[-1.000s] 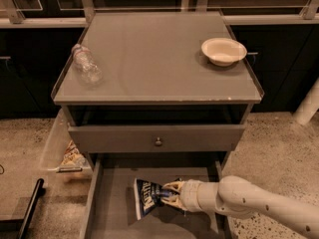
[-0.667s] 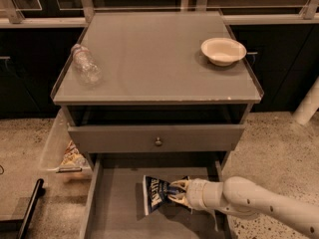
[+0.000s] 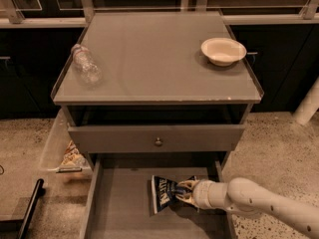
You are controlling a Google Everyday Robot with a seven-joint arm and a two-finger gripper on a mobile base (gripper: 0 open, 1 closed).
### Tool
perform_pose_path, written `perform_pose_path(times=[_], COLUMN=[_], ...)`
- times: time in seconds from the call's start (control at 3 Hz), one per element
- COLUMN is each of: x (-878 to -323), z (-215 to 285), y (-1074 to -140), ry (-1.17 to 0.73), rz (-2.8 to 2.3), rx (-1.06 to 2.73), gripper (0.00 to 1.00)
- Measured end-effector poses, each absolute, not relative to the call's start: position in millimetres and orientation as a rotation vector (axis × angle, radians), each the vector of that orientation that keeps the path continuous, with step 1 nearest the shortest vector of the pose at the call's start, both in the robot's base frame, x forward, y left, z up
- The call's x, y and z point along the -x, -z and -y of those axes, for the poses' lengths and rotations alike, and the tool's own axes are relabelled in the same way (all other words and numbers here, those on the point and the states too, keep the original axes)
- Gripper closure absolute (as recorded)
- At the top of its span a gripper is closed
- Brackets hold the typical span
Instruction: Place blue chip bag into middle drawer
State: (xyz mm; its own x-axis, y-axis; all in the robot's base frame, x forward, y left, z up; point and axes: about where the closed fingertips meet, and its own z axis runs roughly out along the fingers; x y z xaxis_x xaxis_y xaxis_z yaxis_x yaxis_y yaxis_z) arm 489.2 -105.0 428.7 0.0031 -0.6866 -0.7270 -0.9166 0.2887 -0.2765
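Observation:
The blue chip bag (image 3: 164, 192) is a dark-blue foil bag with white lettering. It is inside the open middle drawer (image 3: 119, 203), right of the drawer's centre, low over or on the grey floor. My gripper (image 3: 183, 191) reaches in from the right on a white arm and is shut on the bag's right end. The fingers are partly hidden by the bag.
The shallower drawer with a round knob (image 3: 158, 142) is shut above. A clear plastic bottle (image 3: 85, 63) lies on the cabinet top at left, a white bowl (image 3: 223, 50) at right. A clear side bin (image 3: 62, 148) holds a snack bag. A black bar (image 3: 30, 208) lies on the floor at left.
The gripper has drawn a little to the right and toward the drawer's back, carrying the blue chip bag with it.

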Motion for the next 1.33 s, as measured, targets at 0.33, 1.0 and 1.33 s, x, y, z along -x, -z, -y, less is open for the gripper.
perform_pose_path(times=[0.33, 1.0, 1.33], x=[-497.1, -498.5, -498.4], z=[105.6, 105.3, 105.2], y=[-408.7, -407.2, -407.2], ry=[-0.39, -0.395, -0.395], rz=[-1.702, -1.7, -1.7], rx=[1.478, 1.475, 1.475], gripper=[1.0, 0.81, 0.58])
